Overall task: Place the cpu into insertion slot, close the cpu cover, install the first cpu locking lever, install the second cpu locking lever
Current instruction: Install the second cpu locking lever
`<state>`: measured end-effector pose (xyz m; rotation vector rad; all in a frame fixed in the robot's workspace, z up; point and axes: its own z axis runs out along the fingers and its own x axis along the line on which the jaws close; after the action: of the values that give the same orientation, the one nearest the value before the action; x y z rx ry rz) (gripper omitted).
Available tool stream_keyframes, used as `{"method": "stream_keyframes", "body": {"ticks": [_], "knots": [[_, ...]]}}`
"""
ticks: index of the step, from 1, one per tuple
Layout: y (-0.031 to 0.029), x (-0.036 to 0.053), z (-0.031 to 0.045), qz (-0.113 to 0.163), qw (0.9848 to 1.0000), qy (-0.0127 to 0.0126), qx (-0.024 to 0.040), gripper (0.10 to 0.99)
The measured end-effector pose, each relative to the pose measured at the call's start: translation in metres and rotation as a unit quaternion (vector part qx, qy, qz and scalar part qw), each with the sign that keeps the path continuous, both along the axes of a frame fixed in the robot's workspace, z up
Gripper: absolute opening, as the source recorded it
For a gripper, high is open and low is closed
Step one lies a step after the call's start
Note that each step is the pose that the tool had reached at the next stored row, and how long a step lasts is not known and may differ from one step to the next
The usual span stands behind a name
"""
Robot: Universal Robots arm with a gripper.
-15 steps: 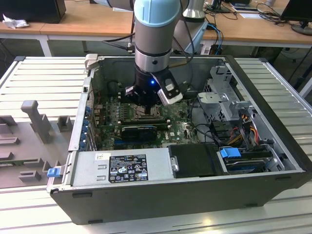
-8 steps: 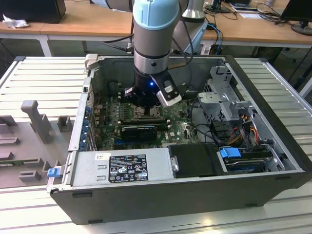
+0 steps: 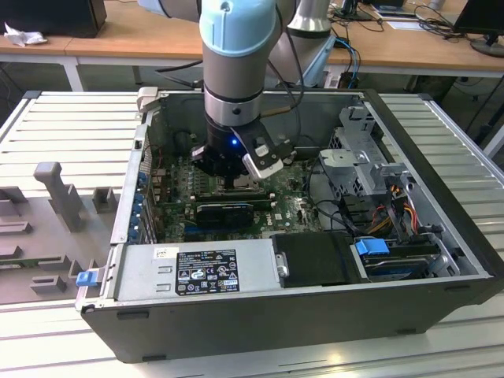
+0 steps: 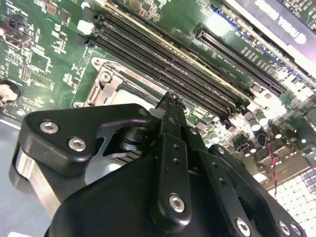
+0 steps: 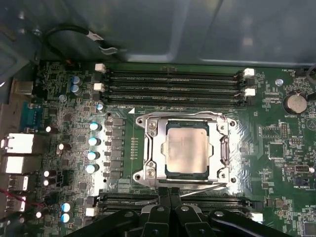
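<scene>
Your gripper (image 5: 169,193) sits low inside the open computer case (image 3: 315,311), its two black fingers (image 5: 175,197) pressed together with nothing between them, tips right at the near edge of the socket. In the second wrist view the same fingertips (image 4: 170,106) meet in a thin line just over the socket's metal frame.

Just past the tips you see the cpu (image 5: 187,146) lying flat in its slot, its pale metal top showing through the square window of the cpu cover (image 5: 152,148), which lies down flat around it. A thin silvery lever (image 5: 205,188) runs along the socket edge nearest the fingers; from this angle it looks slightly raised at one end, though you can't be sure it is latched or free.

Beyond the socket, rows of long black memory slots (image 5: 173,84) run on both sides of it across the green board (image 5: 276,148). In the exterior view the arm (image 3: 236,63) comes straight down into the case, which lies on a ribbed grey table (image 3: 63,134).
</scene>
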<state>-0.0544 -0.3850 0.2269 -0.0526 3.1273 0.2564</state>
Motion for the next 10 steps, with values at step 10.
{"method": "stream_keyframes", "body": {"ticks": [10], "knots": [[-0.0037,-0.0072,-0.017,0.031,0.9995,0.0001,0.0065,0.106]]}}
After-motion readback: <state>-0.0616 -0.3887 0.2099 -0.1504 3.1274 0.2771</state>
